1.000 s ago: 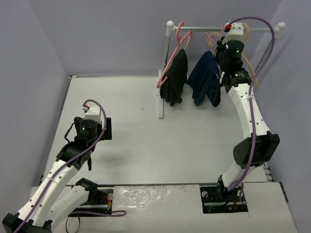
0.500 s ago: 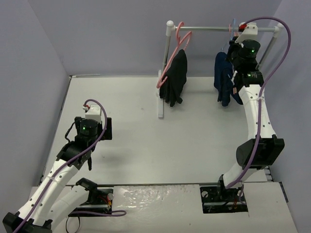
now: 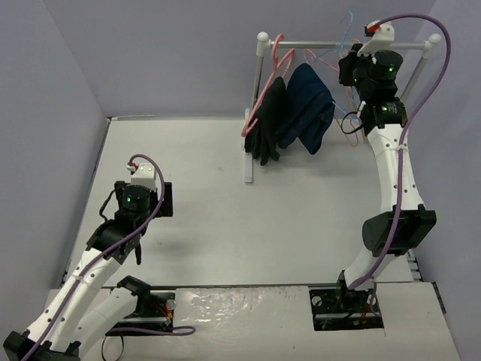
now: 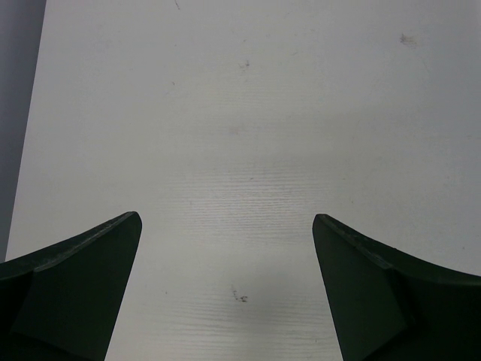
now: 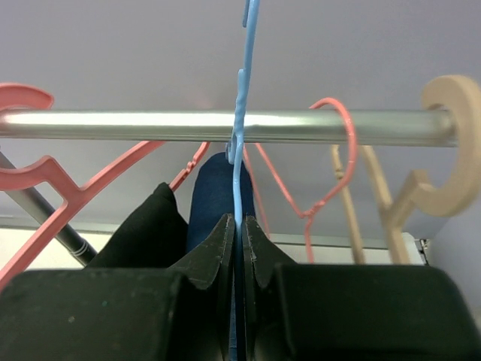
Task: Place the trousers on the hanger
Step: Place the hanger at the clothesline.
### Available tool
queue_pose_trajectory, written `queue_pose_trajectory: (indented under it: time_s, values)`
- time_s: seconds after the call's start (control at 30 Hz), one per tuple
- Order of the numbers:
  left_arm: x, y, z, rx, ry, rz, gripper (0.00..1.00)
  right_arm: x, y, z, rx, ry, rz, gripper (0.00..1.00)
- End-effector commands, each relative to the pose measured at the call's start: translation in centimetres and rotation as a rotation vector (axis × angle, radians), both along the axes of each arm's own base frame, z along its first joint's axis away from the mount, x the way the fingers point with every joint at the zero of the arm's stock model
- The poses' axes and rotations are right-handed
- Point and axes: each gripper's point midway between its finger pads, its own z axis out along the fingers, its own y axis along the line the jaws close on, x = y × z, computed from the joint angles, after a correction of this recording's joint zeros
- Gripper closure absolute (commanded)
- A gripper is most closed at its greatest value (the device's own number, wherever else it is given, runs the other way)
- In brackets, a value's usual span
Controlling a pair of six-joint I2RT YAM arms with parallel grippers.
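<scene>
Right fingers (image 5: 218, 252) tight on hanger (image 5: 238, 180), apparently

Soft, even light falls from above, leaving the white table (image 3: 225, 210) bright and the walls (image 3: 173, 53) a dull lilac. Shadows are faint and soft-edged. In the right wrist view the metal rail (image 5: 150, 125) carries a white streak of glare, and the right gripper (image 5: 239, 229), close to the lens, looks blurred. The left wrist view shows fine wavy banding across the table.
</scene>
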Motion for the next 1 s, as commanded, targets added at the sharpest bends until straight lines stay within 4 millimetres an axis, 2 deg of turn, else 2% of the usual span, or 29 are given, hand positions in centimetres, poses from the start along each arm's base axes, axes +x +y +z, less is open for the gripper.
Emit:
queue_pose_trajectory:
  time_s: [0.0,0.2,0.33,0.37,0.43,0.6,0.67,0.8,0.83,0.9,0.97]
  values:
    - [0.9,0.2,2.1,-0.004,-0.076,0.011,0.03,-0.2,1.0,6.7,0.003,-0.227,0.011,1.00]
    - [0.9,0.2,2.0,-0.002,-0.073,0.013,0.03,1.1,2.0,3.4,-0.022,-0.161,-0.009,1.00]
    - [0.9,0.3,2.0,0.001,-0.074,0.015,0.03,1.2,2.8,1.5,-0.035,-0.124,-0.013,1.00]
    - [0.9,0.3,2.0,0.002,-0.074,0.016,0.03,1.0,3.0,1.4,-0.034,-0.124,-0.011,1.00]
    - [0.8,0.3,2.1,0.001,-0.076,0.016,0.03,0.7,3.8,-0.2,-0.037,-0.095,0.001,1.00]
    - [0.8,0.4,2.2,-0.005,-0.079,0.022,0.03,-1.1,4.7,-1.1,-0.030,-0.084,0.015,0.99]
    - [0.8,0.3,2.4,-0.015,-0.084,0.026,0.03,-1.8,5.2,-1.0,-0.030,-0.084,0.028,0.87]
    - [0.6,0.3,4.0,-0.052,-0.099,0.045,0.03,-3.5,5.0,0.2,-0.035,-0.093,0.037,0.33]
    - [0.6,0.4,4.2,-0.057,-0.102,0.055,0.03,-4.0,5.0,0.8,-0.034,-0.104,0.038,0.30]
    - [0.4,0.8,5.9,-0.074,-0.111,0.085,0.03,-5.8,4.3,1.8,-0.069,-0.111,0.027,0.15]
    - [0.1,1.0,7.2,-0.082,-0.110,0.100,0.03,-7.2,3.8,2.7,-0.077,-0.125,0.014,0.08]
